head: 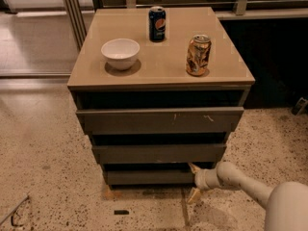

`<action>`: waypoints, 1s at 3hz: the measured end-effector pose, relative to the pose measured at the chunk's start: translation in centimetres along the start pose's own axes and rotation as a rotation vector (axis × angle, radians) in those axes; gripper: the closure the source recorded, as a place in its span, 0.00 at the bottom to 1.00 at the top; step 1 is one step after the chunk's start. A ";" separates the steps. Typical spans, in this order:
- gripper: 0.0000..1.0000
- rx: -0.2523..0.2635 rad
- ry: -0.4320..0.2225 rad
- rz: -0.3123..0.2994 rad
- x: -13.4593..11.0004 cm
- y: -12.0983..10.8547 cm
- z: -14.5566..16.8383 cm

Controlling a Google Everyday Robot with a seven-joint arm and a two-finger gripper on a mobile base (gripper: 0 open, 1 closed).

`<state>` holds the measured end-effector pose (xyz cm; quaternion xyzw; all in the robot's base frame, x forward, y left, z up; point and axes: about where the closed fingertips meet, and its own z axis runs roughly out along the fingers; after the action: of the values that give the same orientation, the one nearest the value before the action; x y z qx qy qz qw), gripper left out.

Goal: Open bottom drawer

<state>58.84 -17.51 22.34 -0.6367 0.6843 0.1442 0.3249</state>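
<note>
Grey-brown bottom drawer [149, 177] hides its contents; the gripper [191, 183] sits at its right end, jaws apart.

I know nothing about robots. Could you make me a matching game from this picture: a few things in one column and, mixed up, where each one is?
1. white bowl
2. blue Pepsi can
3. gold can
4. gripper

A. at the right end of the bottom drawer, fingers apart
B. cabinet top, back middle
C. cabinet top, left
D. cabinet top, right

Pairs: 1-C, 2-B, 3-D, 4-A.
</note>
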 end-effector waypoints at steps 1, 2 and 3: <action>0.00 -0.009 -0.014 0.011 0.7 -1.0 1.7; 0.00 -0.025 -0.011 0.016 1.2 -1.7 3.1; 0.00 -0.040 0.005 0.025 1.7 -2.0 4.2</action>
<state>61.92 -16.57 18.55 -0.6349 0.6898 0.1605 0.3087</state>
